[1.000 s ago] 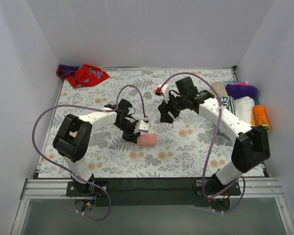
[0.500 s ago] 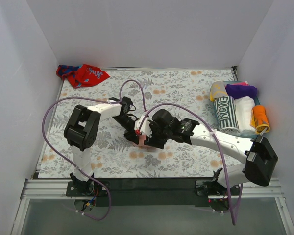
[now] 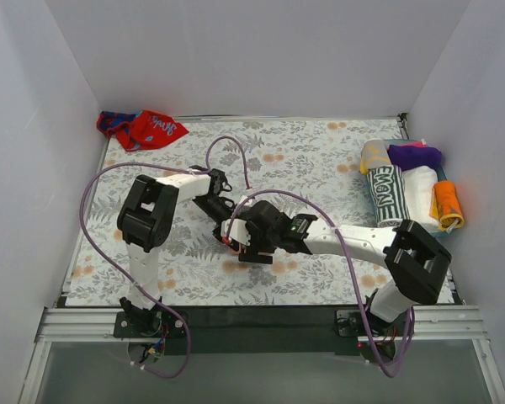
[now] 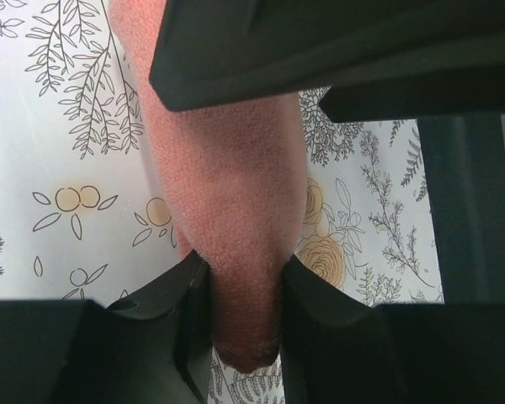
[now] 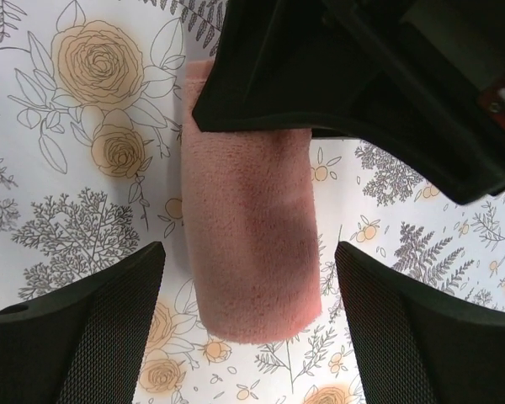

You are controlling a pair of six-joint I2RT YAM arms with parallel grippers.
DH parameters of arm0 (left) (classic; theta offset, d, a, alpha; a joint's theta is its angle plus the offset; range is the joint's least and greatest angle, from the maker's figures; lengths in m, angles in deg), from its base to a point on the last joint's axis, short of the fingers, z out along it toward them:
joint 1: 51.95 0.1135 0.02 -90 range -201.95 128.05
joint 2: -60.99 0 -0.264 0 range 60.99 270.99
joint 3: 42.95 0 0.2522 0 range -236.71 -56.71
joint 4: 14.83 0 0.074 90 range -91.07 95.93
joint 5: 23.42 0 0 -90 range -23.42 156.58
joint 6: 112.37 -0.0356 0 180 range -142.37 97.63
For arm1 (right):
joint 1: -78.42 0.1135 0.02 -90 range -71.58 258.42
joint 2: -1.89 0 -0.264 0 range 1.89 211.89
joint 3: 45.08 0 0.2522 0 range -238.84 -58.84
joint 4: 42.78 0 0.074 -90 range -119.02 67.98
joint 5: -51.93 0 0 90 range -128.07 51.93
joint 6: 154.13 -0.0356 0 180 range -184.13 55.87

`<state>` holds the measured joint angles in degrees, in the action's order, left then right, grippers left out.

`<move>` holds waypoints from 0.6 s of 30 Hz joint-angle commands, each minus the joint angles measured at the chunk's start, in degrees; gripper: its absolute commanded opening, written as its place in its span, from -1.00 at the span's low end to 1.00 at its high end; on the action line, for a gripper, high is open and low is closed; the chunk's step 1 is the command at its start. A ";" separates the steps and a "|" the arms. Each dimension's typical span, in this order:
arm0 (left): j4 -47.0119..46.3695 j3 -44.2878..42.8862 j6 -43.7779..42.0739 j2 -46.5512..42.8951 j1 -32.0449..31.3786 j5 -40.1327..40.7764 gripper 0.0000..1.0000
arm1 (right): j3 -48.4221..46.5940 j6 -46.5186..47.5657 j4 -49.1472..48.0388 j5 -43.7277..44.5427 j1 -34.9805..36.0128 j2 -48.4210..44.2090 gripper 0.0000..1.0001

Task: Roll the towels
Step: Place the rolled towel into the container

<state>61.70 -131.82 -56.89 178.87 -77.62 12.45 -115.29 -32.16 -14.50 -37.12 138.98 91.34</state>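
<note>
**A:** How far along was the job?

**B:** The salmon-pink terry towel [image 4: 227,168] was already a short, tight roll. It lay near the middle of the flower-and-fern covered table [image 3: 320,151], between the two arms. The red and teal-blue patterned towel [image 3: 143,128] lay crumpled in the far left corner, not rolled. By that, most looked done.

**A:** Which way did the pink roll point?

**B:** It lay flat, and in both wrist views its long axis ran up the frame. One end sat in the left tool [image 4: 241,282], with the rest stretching away from it. From above, the tools hid nearly all of it, so its heading across the table could not be told.

**A:** And the tools?

**B:** The left tool was clamped on that near end, its pads denting the pile. The right tool [image 5: 248,252] was spread wide, with a finger on either flank of the roll, touching neither.

**A:** Anything else?

**B:** A row of assorted cloth rolls [image 3: 404,181] lay along the right edge.
</note>
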 commanded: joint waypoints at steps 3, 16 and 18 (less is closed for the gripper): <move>1.13 0.49 -3.00 4.54 0.27 7.29 -0.88 | 0.72 2.31 -5.82 0.46 0.53 2.57 0.47; 8.51 -6.10 -7.57 10.96 3.61 3.24 -0.86 | 2.92 5.83 -7.05 -0.60 1.06 6.52 0.30; 9.39 -6.62 -8.01 11.40 3.79 2.98 -0.85 | 3.10 6.09 -7.32 -2.27 1.06 6.96 0.23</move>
<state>73.83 -138.35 -61.26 187.40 -74.59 7.10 -113.30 -27.29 -20.53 -36.92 139.57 97.02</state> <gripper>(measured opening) 0.260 0.630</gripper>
